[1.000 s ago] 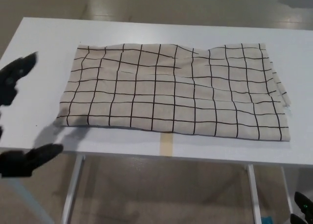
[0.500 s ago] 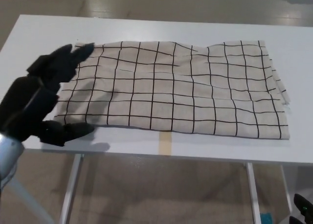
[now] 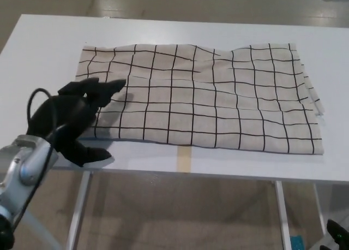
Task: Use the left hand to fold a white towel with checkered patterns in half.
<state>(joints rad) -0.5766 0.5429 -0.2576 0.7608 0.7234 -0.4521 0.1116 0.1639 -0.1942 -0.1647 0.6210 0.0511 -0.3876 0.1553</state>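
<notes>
Head view shows you the white checkered towel [image 3: 202, 97] lying spread flat on the white bench [image 3: 43, 48], slightly rumpled along its far edge, its long side running left to right. Your left hand [image 3: 73, 121] sits over the towel's near left corner, fingers [image 3: 109, 88] spread and reaching across the cloth, thumb [image 3: 90, 154] apart at the bench's front edge, gripping nothing. Your right hand is just in view at the bottom right corner. A tan tape strip [image 3: 185, 160] runs from the towel's near edge to the bench's front edge.

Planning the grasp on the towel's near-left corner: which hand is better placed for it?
Left. The left hand is open above the checkered towel at its near-left corner; the right hand is just in view at the bottom right corner.
</notes>
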